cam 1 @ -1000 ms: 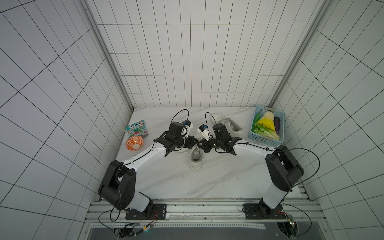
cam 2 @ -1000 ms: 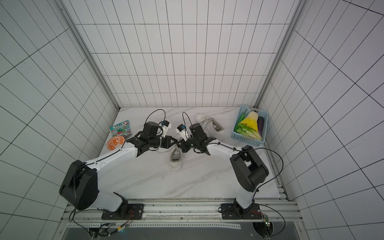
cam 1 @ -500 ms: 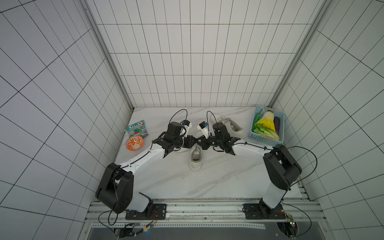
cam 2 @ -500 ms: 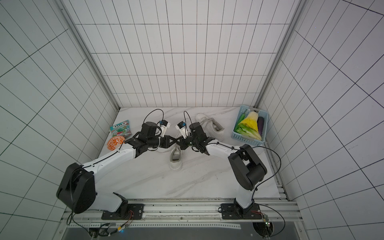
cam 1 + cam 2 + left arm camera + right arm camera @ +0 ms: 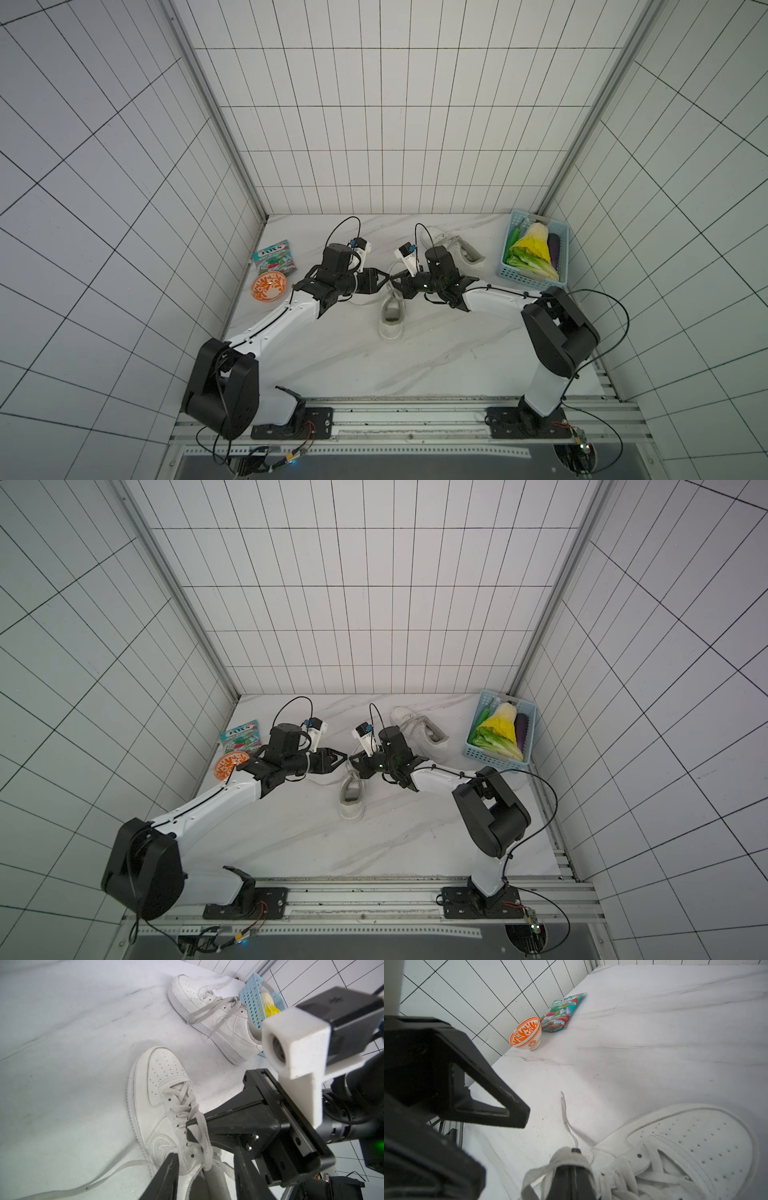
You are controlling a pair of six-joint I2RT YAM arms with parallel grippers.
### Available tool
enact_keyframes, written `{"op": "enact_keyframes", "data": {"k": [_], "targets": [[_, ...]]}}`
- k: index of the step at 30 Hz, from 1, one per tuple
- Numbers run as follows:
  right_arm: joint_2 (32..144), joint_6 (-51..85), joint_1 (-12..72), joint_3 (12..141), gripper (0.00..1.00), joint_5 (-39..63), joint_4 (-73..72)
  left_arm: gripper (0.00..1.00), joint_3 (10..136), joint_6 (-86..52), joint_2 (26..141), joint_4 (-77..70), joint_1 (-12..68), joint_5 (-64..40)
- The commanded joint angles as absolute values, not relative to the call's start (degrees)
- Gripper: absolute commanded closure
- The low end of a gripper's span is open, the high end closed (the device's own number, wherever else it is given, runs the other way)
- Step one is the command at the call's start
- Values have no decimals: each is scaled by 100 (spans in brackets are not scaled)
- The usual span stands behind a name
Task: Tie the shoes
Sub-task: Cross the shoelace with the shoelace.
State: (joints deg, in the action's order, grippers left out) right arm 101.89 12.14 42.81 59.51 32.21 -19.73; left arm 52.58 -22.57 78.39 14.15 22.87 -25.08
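The two tools meet tip to tip just above the near shoe (image 5: 391, 322) (image 5: 352, 801), which stands on the table (image 5: 332, 353) with its toe pointing away from the arm bases.

The right tool (image 5: 398, 282) (image 5: 356, 762) has its jaws together, clamped on the lace (image 5: 204, 1153). In the left wrist view the flat band runs up from the eyelets into the right tool's tip (image 5: 190, 1128). In the right wrist view it drapes over that tip (image 5: 572, 1159).

The left tool (image 5: 384, 283) (image 5: 341, 761) has its jaws apart and grips nothing. Seen from its own wrist, its fingers (image 5: 169, 1169) stand on either side of the shoe's collar, with the held lace passing between them. I cannot tell whether either finger touches the lace. From the right wrist, one left finger (image 5: 500, 1105) hangs above the table, beside the shoe.

The loose end (image 5: 83, 1185) (image 5: 564, 1111) trails flat on the table, out from the shoe beneath the left tool.

The far shoe (image 5: 457, 251) (image 5: 424, 733) (image 5: 218, 1022) stands beyond the right tool, with its laces lying slack over its side. Past it is the blue basket (image 5: 523, 282) (image 5: 490, 756) (image 5: 252, 1001), holding yellow and green vegetables.

Behind the left tool, by the wall, an orange-patterned bowl (image 5: 269, 286) (image 5: 230, 766) (image 5: 525, 1032) sits just beside a teal packet (image 5: 274, 262) (image 5: 243, 737) (image 5: 560, 1014).
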Motion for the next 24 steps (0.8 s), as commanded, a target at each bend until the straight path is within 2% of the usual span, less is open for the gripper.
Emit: {"op": "enact_keyframes", "data": {"k": [1, 3, 5, 11, 24], "targets": [[10230, 1231, 4344, 5790, 100, 3211, -2094, 61, 5159, -2357, 7814, 1345, 2200, -2402], [10222, 1217, 4340, 5783, 100, 3197, -2085, 72, 5183, -2367, 7943, 1336, 2163, -2513], [10222, 1204, 4351, 5783, 100, 3188, -2070, 76, 5218, -2343, 8076, 1321, 2170, -2733], [10222, 1179, 4359, 5783, 100, 3190, -2030, 75, 5133, -2646, 8285, 869, 2188, -3084], [10209, 1160, 4386, 5792, 100, 3181, -2005, 73, 5203, -2804, 8520, 740, 2355, -3111]]}}
